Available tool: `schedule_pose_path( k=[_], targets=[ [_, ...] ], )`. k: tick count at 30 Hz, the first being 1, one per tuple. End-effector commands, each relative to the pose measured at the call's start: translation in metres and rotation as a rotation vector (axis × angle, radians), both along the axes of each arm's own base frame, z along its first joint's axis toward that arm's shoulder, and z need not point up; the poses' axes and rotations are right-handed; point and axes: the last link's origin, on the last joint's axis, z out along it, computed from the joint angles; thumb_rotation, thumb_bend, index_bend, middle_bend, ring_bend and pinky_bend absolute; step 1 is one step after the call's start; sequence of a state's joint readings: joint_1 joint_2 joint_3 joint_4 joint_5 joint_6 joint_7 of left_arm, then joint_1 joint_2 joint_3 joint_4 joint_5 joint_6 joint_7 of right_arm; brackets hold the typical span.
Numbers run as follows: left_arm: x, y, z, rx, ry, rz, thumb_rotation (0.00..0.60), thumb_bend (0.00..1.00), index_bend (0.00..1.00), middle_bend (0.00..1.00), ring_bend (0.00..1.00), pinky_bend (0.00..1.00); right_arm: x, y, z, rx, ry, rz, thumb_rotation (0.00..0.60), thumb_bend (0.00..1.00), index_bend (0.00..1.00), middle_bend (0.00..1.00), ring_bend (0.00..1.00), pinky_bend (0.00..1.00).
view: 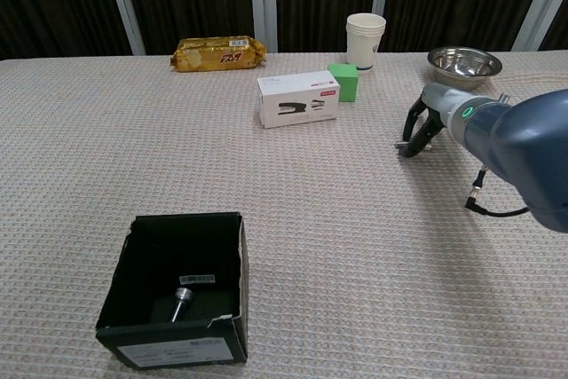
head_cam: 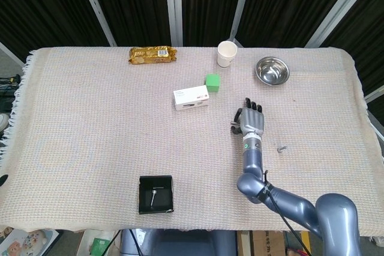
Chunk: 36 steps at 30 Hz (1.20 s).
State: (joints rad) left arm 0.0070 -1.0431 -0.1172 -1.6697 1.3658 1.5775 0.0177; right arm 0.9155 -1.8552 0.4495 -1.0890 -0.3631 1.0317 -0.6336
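Woven cloth table (head_cam: 90, 124), right hand (head_cam: 252, 121) fingers (view: 415, 135) released, palm down, white stapler box (view: 298, 99) nearby

I am stretching my right arm forward from the lower right, forearm lying low and pointing away from me. My right hand (head_cam: 252, 118) (view: 422, 129) is hanging palm down, fingers (head_cam: 257, 108) apart and curling downward, holding nothing, their tips close to the surface or on it. My left arm and hand are showing in neither view.
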Motion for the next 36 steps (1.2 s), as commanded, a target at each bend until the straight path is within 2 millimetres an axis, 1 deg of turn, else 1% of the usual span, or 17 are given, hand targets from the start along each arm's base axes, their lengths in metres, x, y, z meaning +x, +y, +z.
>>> schedule_pose_path(
  k=[1, 8, 18, 22, 36],
  targets=[
    [0.0002, 0.0001, -0.0001, 0.0, 0.001, -0.001, 0.6, 0.04, 0.05, 0.01, 0.0, 0.13, 0.0001, -0.0002, -0.0007, 0.002, 0.0, 0.0, 0.6, 0.28, 0.57, 0.0, 0.0, 0.0],
    [-0.0001, -0.0001, 0.0003, 0.002, 0.001, 0.0, 0.6, 0.04, 0.05, 0.01, 0.0, 0.13, 0.0008, -0.0018, -0.0023, 0.001, 0.002, -0.002, 0.6, 0.31, 0.59, 0.0, 0.0, 0.0],
    [0.0001, 0.0003, -0.0002, 0.0, 0.003, 0.0, 0.6, 0.04, 0.05, 0.01, 0.0, 0.13, 0.0005, -0.0032, -0.0013, -0.001, 0.006, -0.001, 0.6, 0.32, 0.6, 0.0, 0.0, 0.0],
    [0.0003, 0.0001, -0.0004, 0.0, 0.004, -0.001, 0.6, 0.04, 0.05, 0.01, 0.0, 0.13, 0.0016, -0.0027, 0.0003, -0.002, 0.003, 0.003, 0.6, 0.34, 0.62, 0.0, 0.0, 0.0],
    [0.0001, -0.0003, 0.0, 0.0, 0.003, 0.001, 0.6, 0.04, 0.05, 0.01, 0.0, 0.13, 0.0098, 0.0005, 0.0075, 0.0, -0.036, 0.029, 0.6, 0.34, 0.62, 0.0, 0.0, 0.0]
  ],
)
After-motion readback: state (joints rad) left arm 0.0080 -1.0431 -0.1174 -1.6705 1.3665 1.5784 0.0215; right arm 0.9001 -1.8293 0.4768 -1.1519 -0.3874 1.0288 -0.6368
